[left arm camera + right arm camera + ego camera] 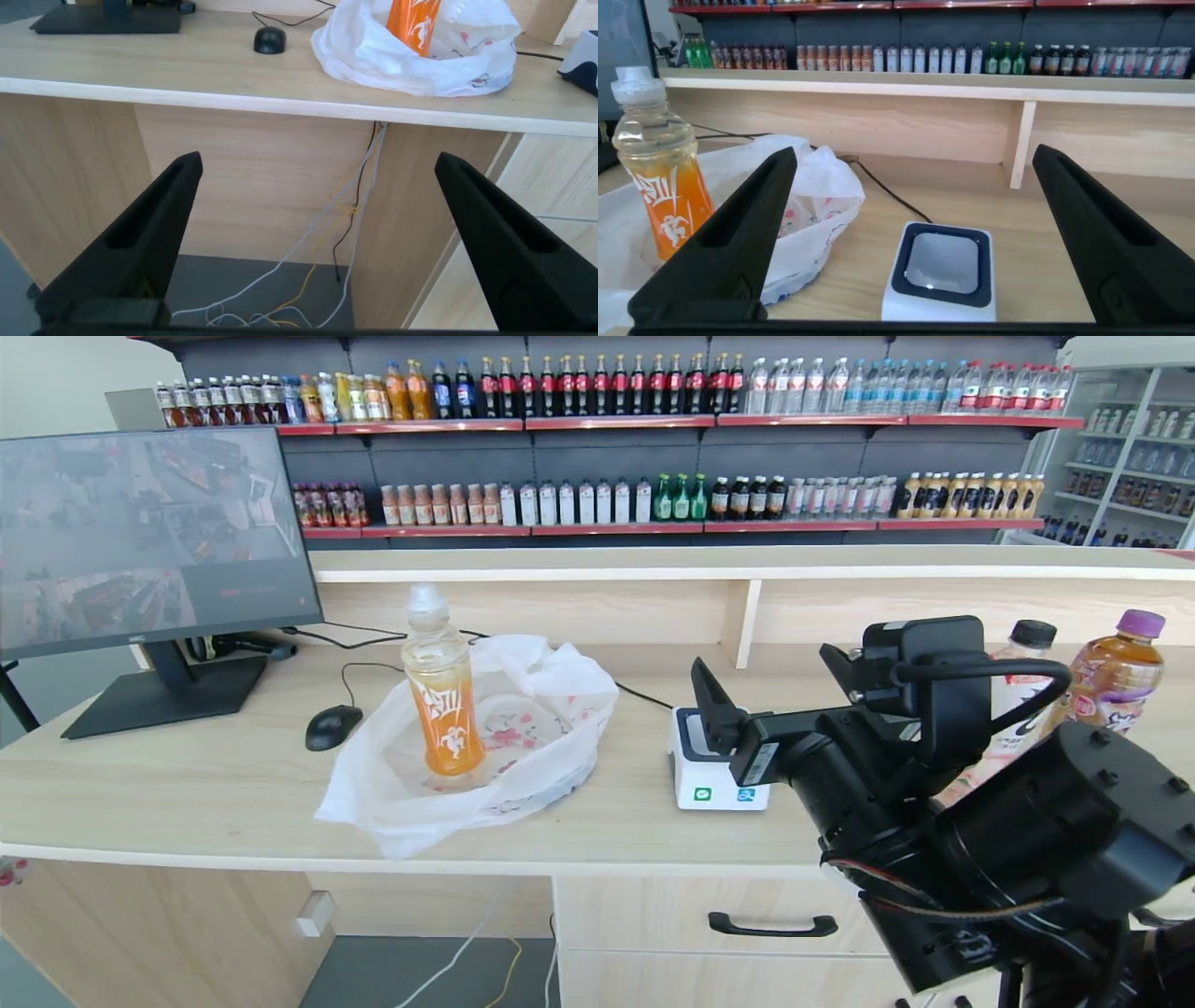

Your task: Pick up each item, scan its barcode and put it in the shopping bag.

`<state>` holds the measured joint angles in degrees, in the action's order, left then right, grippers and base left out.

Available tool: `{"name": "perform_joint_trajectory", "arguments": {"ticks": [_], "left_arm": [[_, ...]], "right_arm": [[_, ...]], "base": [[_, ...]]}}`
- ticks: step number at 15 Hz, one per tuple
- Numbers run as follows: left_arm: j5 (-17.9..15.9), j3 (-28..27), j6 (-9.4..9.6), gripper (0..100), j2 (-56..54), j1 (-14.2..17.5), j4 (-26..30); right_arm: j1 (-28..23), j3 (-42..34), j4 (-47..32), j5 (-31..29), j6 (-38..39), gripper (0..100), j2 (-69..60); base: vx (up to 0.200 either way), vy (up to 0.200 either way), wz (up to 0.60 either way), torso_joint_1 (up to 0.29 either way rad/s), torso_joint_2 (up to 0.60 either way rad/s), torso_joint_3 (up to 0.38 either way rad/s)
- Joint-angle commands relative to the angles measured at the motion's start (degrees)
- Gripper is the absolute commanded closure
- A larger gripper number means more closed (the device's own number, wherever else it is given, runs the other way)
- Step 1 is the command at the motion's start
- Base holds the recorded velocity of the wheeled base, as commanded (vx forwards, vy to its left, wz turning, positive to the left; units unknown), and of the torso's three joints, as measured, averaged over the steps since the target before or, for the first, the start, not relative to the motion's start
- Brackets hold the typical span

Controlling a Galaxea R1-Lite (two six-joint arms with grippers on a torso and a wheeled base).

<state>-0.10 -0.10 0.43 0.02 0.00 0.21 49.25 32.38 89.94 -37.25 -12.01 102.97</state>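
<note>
One orange bottle [441,686] already in shopping bag [553,714], centre-left; black-capped bottle [1022,700] and purple-capped bottle [1116,681] apparently unscanned, far right; right gripper [915,161] and left gripper [318,163] splayed, empty.

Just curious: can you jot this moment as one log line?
orange bottle: upright in bag | right pincer: open, near scanner | left pincer: open, below counter | two bottles: on counter, unbagged
</note>
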Motion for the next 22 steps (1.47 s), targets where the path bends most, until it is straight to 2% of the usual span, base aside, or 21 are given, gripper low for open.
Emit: {"name": "perform_joint_trajectory", "arguments": {"ticks": [1, 4, 12, 22], "left_arm": [[0.01, 0.01, 0.01, 0, -0.02, 0.00, -0.03], [0.01, 0.01, -0.08, 0, -0.02, 0.00, -0.03], [-0.08, 0.01, -0.08, 0, -0.02, 0.00, -0.12], [0.01, 0.01, -0.08, 0, -0.02, 0.00, -0.12]], "right_arm": [[-0.03, -0.12, 0.06, -0.01, -0.03, 0, -0.14], [0.14, -2.67, 0.06, -0.01, -0.30, 0, -1.55], [-0.21, -7.33, 0.06, 0.16, -0.03, 0, -5.94], [-8.64, -17.79, -0.29, 1.48, 1.37, 0, -12.97]], "base": [[0.000, -0.200, 0.00, 0.002, -0.01, 0.002], [0.000, -0.200, 0.00, 0.004, 0.00, 0.001], [0.000, 0.000, 0.00, 0.000, 0.00, 0.000], [0.000, 0.000, 0.00, 0.000, 0.00, 0.000]]}}
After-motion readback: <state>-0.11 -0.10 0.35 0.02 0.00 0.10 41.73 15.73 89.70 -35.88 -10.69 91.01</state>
